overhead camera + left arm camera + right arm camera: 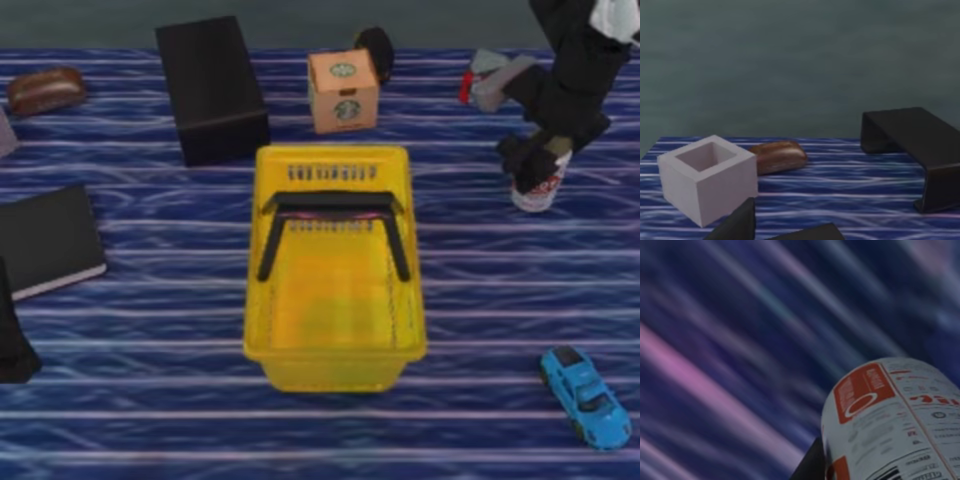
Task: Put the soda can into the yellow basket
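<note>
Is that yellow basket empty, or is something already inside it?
Empty. From above, the yellow basket shows only its bare yellow floor under the black handles. The soda can stands outside, at the table's right, under the right tool.

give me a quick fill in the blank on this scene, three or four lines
1. The right gripper is at the top of the soda ____.
2. The can stands on the table to the ____ of the basket.
3. The toy car is ____ in colour.
4. Inside, the basket holds ____.

Missing words: can; right; blue; nothing
</note>
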